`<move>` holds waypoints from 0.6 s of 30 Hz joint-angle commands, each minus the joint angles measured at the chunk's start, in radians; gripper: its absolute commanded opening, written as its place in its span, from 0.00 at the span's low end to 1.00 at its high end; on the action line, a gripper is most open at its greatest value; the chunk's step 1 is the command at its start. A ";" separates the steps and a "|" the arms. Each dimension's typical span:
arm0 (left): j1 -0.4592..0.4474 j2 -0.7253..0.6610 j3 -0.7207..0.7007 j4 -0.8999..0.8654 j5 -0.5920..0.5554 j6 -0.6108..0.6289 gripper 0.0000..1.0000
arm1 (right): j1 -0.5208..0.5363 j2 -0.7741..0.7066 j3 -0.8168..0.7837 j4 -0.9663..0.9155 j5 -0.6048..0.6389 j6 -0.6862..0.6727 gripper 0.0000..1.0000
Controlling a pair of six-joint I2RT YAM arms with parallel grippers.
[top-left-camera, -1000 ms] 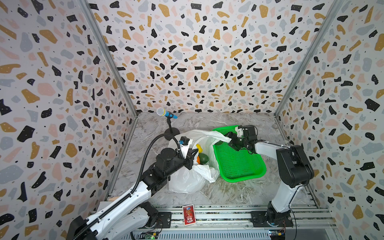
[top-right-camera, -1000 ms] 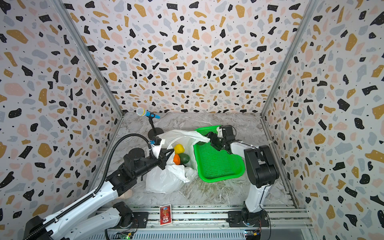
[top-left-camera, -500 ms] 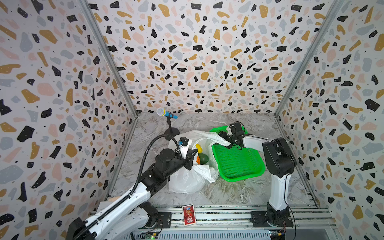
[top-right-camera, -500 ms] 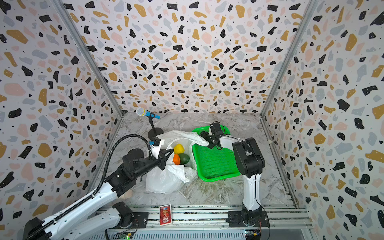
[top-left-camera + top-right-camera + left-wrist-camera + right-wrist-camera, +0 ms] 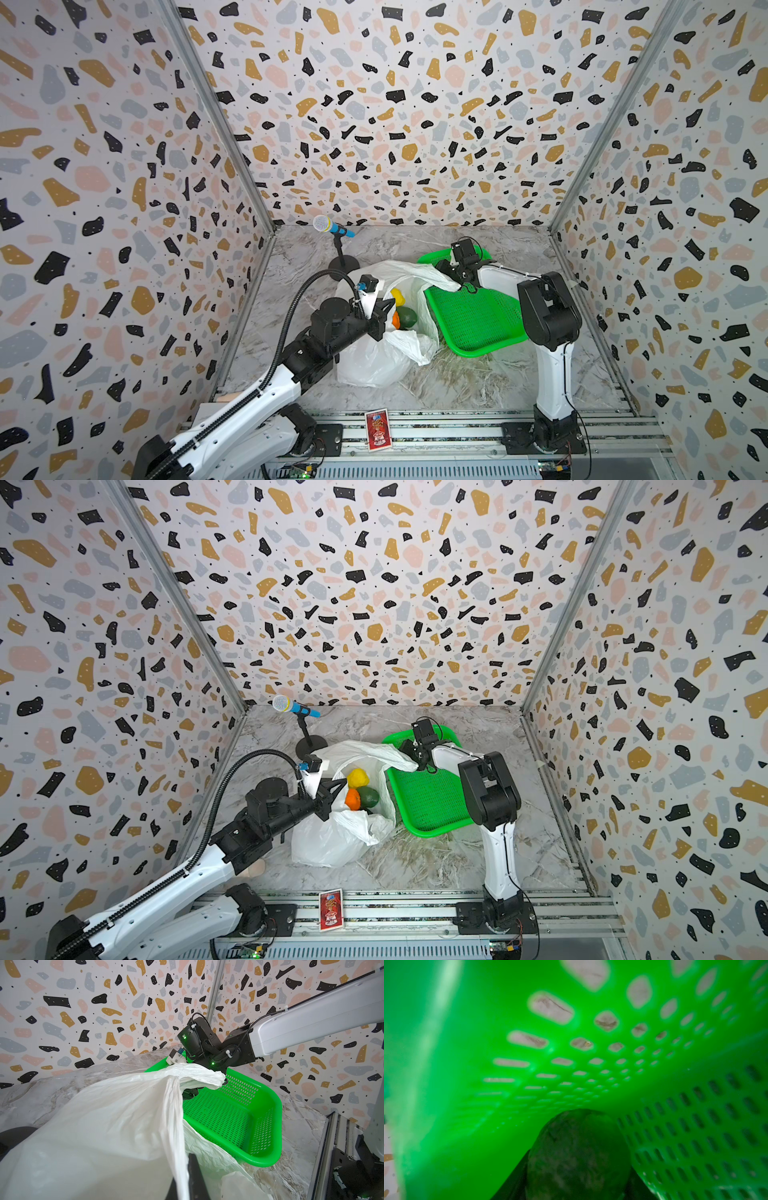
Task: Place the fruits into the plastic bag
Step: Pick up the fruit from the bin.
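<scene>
The bag (image 5: 374, 361) lies slumped against the tray (image 5: 478, 328), on the tray's side toward the left arm, with its mouth open upward. Three fruits show inside that mouth in both top views: a lemon (image 5: 357, 777), an orange (image 5: 352, 799) and a green fruit (image 5: 368, 796). The orange and the green fruit touch each other, and the lemon sits just past them, farther from the robot's base. One handle loop (image 5: 199, 1076) of the bag drapes over the tray's rim at its far corner.

The left pincer (image 5: 334, 793) is closed on the bag's edge on the side away from the tray. In the left wrist view the white film runs up from beside one dark finger (image 5: 194, 1176).

The right pincer (image 5: 457, 274) reaches down into the tray's far corner, right beside the draped loop. Its wrist view shows a dark avocado (image 5: 577, 1153) between its two fingers, against the tray's perforated wall. The jaws stand partly apart, one on each side of the fruit. The picture is too blurred to tell whether they press on it. The rest of the tray's mesh floor is bare.

Beyond the tray and bag a microphone (image 5: 330, 224) stands on its round base. A small red card (image 5: 377, 424) lies on the rails near the arm bases.
</scene>
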 commanded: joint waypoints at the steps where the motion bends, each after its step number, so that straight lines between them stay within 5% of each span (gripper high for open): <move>1: 0.004 -0.019 0.012 0.006 -0.008 0.014 0.00 | -0.010 -0.084 -0.063 -0.005 0.034 -0.032 0.38; 11: 0.004 -0.036 0.015 0.002 -0.016 0.011 0.00 | -0.084 -0.690 -0.423 0.056 0.153 -0.171 0.31; 18: 0.004 -0.031 -0.015 0.084 -0.019 -0.047 0.00 | 0.015 -1.061 -0.431 -0.080 0.076 -0.433 0.32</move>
